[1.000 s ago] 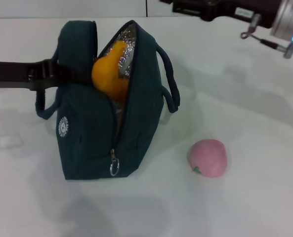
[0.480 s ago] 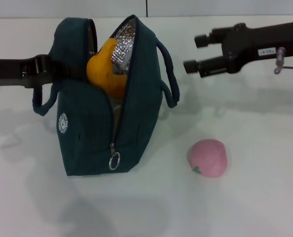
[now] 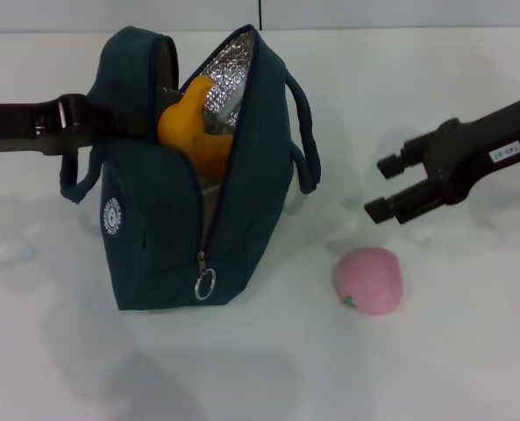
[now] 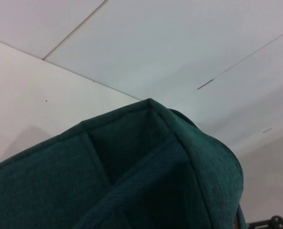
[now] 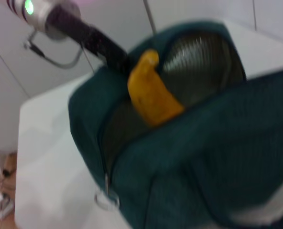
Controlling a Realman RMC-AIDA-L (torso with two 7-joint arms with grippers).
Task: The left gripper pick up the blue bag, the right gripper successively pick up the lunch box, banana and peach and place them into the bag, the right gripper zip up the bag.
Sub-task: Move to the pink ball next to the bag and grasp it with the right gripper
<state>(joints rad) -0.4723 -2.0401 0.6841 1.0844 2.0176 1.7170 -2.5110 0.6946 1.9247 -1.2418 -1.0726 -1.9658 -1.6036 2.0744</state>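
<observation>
The blue bag (image 3: 154, 237) stands open on the white table, dark teal with a silver lining. My left gripper (image 3: 91, 123) comes in from the left and is shut on the bag's upper left side, holding the mouth open. The banana (image 3: 189, 132) pokes out of the opening, and it shows in the right wrist view too as the banana (image 5: 151, 93) inside the bag (image 5: 217, 152). The pink peach (image 3: 369, 281) lies on the table to the right of the bag. My right gripper (image 3: 384, 187) hovers open and empty just above and right of the peach. The lunch box is hidden.
The zipper pull ring (image 3: 205, 282) hangs low on the bag's front edge. A carry handle (image 3: 302, 140) loops out on the bag's right side. The left wrist view shows mostly the bag's fabric (image 4: 131, 181), with the table and a wall behind.
My right gripper has come down from the far right corner toward me and now hangs near the peach. The bag and banana have shifted slightly; the peach has not moved.
</observation>
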